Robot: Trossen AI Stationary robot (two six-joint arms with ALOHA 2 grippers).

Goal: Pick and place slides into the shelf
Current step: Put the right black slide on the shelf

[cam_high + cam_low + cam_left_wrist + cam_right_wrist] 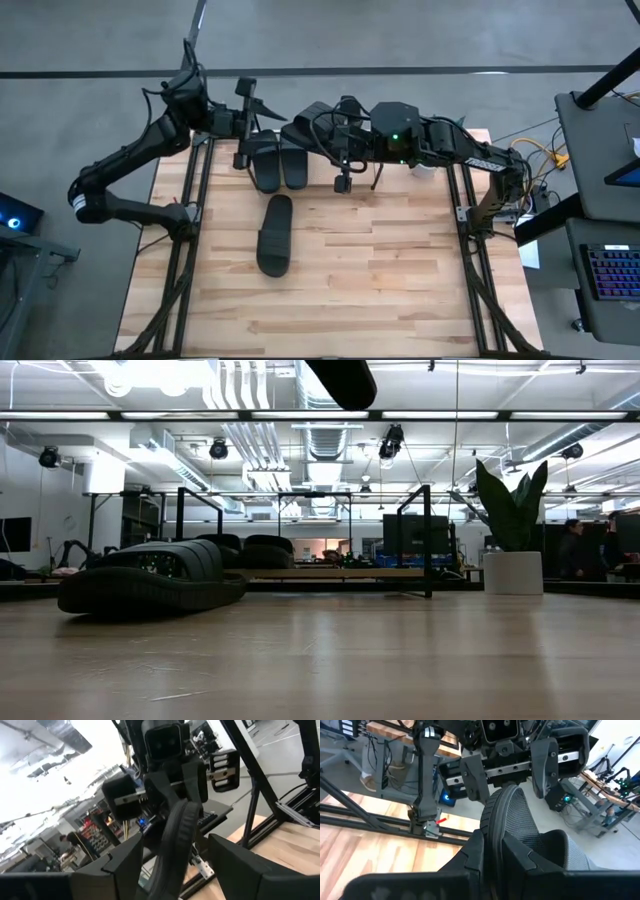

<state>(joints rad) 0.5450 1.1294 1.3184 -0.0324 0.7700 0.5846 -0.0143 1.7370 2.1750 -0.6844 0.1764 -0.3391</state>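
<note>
So both arms were up over the shelf [300,190] at the back of the table [400,280]; the right gripper [492,852] was clamped tight on the edge of one slide [512,827], holding it on its side in the air between the two tools; the left gripper [172,857] sat with its fingers spread either side of that same sole, not squeezing it as far as I could see. Two slides [280,165] were already on the shelf just below the left tool, and one more [275,235] lay on the table, well clear of both. Looked like a handover to me; I'd close the left firmly before the right lets go, otherwise it drops.
</note>
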